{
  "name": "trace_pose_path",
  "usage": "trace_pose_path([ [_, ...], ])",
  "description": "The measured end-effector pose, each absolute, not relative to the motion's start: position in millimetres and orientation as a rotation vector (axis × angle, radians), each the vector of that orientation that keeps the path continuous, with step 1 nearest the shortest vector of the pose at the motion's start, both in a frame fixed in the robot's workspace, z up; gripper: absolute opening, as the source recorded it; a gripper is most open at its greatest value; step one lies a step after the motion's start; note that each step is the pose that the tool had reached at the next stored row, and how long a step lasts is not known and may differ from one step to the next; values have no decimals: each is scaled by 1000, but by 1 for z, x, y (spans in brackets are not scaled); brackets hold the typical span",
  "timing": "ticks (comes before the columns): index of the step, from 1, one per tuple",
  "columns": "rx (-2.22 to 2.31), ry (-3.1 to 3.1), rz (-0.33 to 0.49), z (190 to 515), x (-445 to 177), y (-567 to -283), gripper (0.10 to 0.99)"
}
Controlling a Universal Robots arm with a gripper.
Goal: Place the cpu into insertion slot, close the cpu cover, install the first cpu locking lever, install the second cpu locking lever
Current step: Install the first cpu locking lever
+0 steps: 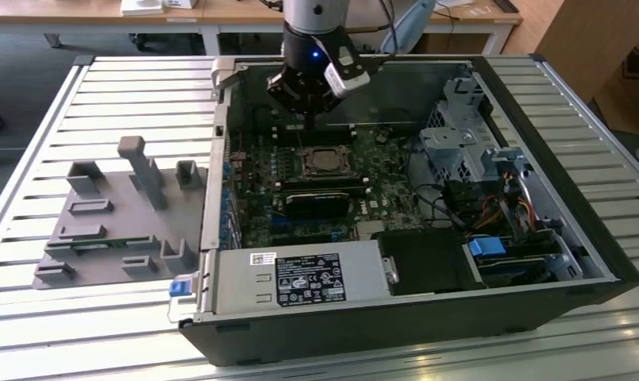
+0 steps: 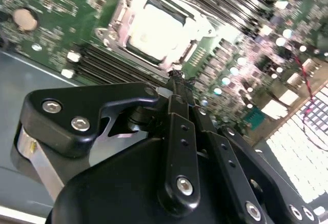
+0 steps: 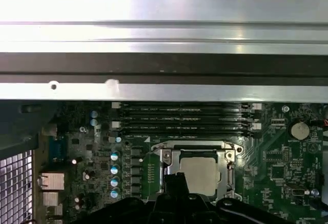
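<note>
Claw: the black two-finger gripper [image 2: 177,83] has its fingers pressed together with nothing between them. In the exterior view it [image 1: 301,119] hangs above the board, just beside the socket.
CPU: the small flat square chip with the dull silver-beige top [image 3: 200,175] lies flat inside the socket, near the tip of the gripper [image 3: 174,180].
Cover: the thin silvery metal frame plate [image 3: 228,168] lies down around the chip.
Slot: the square insertion slot with the silvery rim [image 1: 325,149] sits in the middle of the board.
Board: the green motherboard [image 3: 277,172] carries long black memory slots [image 3: 184,119] beside the socket.
Case: the black open computer case [image 1: 404,325] lies on its side.
Surface: a silvery slatted metal table [image 1: 107,87]; a grey fixture plate with pegs [image 1: 107,222] lies at the exterior view's left of the case.
Room: pale wooden desks [image 1: 245,12] stand behind, on a dark floor [image 1: 23,63].
</note>
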State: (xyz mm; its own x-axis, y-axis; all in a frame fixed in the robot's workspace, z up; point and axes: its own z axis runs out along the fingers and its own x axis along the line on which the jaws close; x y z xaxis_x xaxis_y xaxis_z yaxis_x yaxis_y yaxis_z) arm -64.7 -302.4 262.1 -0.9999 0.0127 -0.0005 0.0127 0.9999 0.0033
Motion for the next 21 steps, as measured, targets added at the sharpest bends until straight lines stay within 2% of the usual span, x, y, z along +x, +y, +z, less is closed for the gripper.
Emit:
trace_pose_path([
  [21,26,3141,5,258,-97,-297,106],
])
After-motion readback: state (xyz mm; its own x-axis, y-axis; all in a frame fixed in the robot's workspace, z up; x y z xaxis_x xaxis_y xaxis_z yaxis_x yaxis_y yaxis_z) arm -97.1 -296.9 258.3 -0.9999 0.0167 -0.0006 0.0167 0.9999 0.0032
